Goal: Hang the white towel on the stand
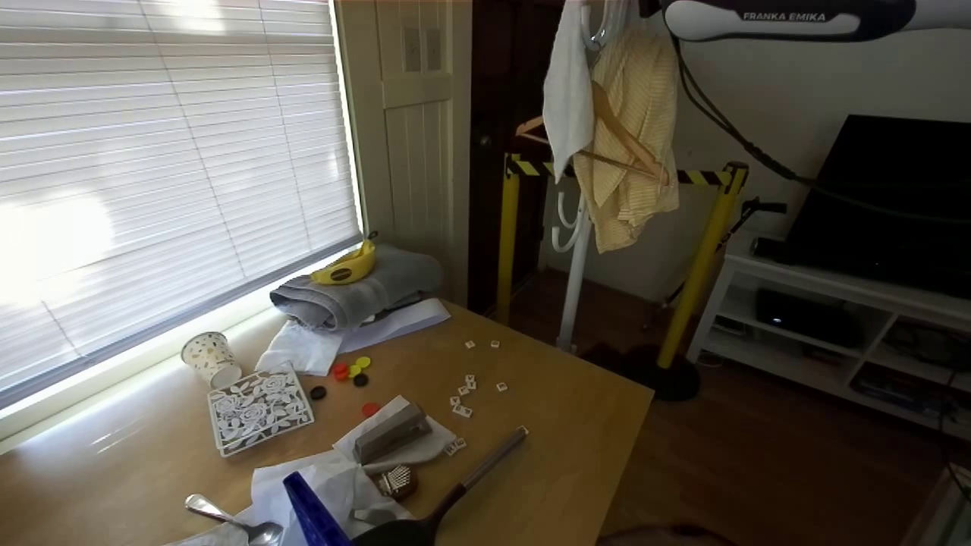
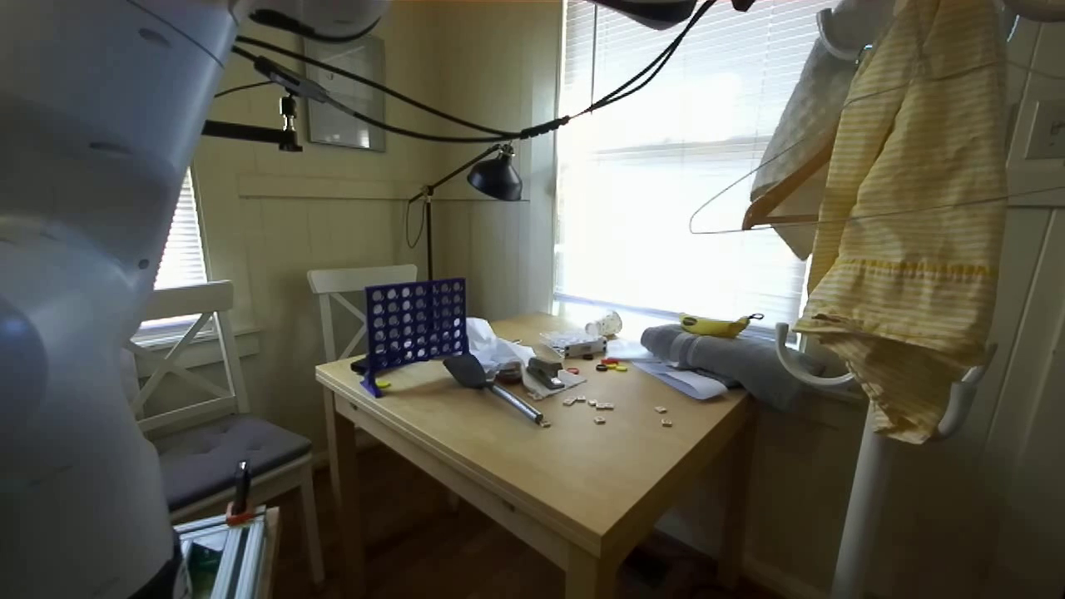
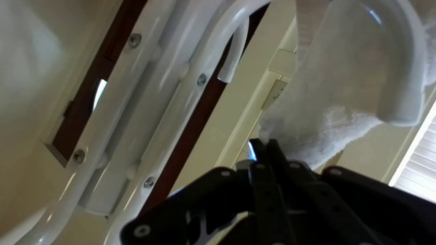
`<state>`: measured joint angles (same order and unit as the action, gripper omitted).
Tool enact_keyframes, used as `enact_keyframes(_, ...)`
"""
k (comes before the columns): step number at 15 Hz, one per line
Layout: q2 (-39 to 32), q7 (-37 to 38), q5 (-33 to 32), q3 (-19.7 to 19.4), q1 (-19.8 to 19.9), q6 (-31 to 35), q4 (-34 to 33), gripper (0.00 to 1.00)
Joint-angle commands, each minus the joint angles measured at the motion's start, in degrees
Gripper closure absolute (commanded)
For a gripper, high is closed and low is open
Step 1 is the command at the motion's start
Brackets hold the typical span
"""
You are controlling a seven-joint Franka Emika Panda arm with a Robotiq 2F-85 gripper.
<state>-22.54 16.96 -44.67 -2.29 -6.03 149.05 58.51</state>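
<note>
You are looking at a white towel (image 1: 569, 98), a white stand (image 1: 576, 280) and your black gripper (image 3: 266, 143). The cloth (image 1: 645, 98) is showing pale yellow and white stripes; the barrier tape (image 1: 702, 177) is alternating black and yellow. You are seeing grey on the folded towel (image 1: 410, 273), yellow on the banana pouch (image 1: 345, 265), blue on the game board (image 2: 416, 324), red, yellow and black among the discs (image 1: 354, 371). The cup (image 1: 206, 356) is showing dark and gold flecks over white.

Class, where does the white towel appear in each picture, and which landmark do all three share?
In an exterior view, the white towel hangs at the top, right of centre.
In an exterior view, the white towel hangs at upper right, looking grey.
In the wrist view, the white towel is right of centre.
Shared landmark: the white stand.
</note>
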Motion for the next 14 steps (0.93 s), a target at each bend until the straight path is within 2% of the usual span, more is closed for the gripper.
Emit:
enact_keyframes(1, -2.05, 7.77, -5.53, -3.68, -3.19, -4.27, -5.09, 0.99)
enact_keyframes(4, 1.76, 10.93, -7.94, -4.92, -4.29, -4.0, -0.75, 0.99)
enact_keyframes(14, 22.07, 9.75, -13.59, -5.29, -4.06, -3.46, 26.54, 0.99)
